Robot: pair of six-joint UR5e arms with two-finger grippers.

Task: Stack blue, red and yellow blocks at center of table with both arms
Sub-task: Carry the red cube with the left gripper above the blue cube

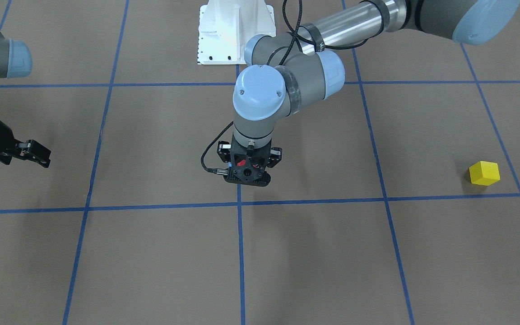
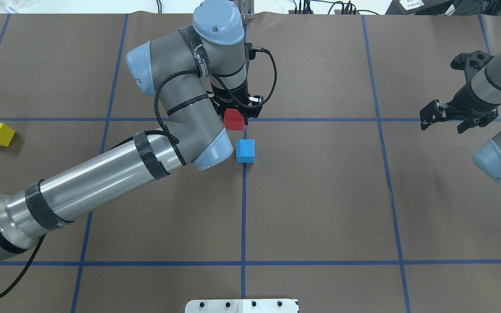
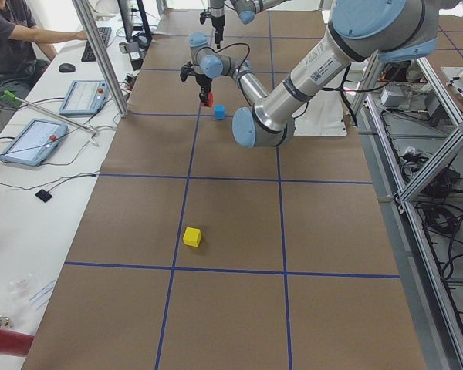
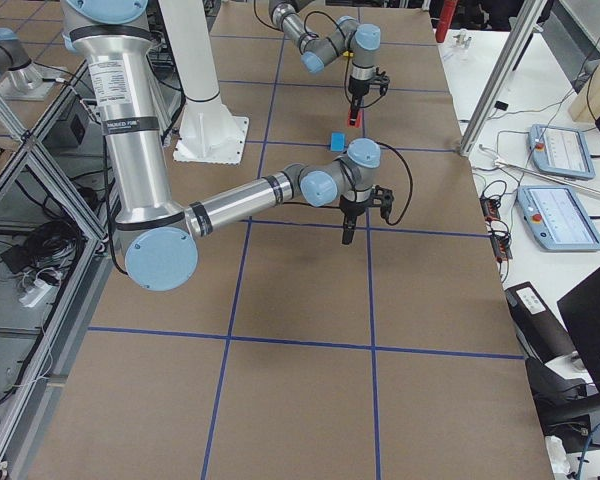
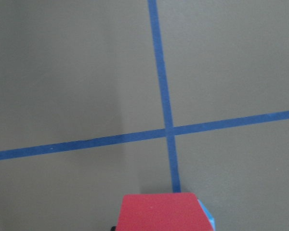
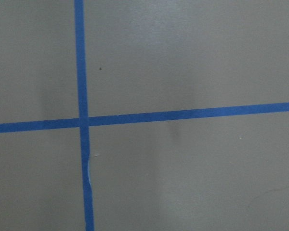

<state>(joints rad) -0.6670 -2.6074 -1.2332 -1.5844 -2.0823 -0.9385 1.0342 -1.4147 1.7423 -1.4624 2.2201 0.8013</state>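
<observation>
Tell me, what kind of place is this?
Probably a robotics research lab. The left arm and right arm reach over a paper-covered table taped into a blue grid, and an operator sits beside control tablets.

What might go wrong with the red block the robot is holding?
1. The red block in the left gripper is beside the blue block, not over it. Lowered off-centre, it might tip off or shove the blue one.
2. The left arm looks close to the blue block in the overhead view and might bump it.
</observation>
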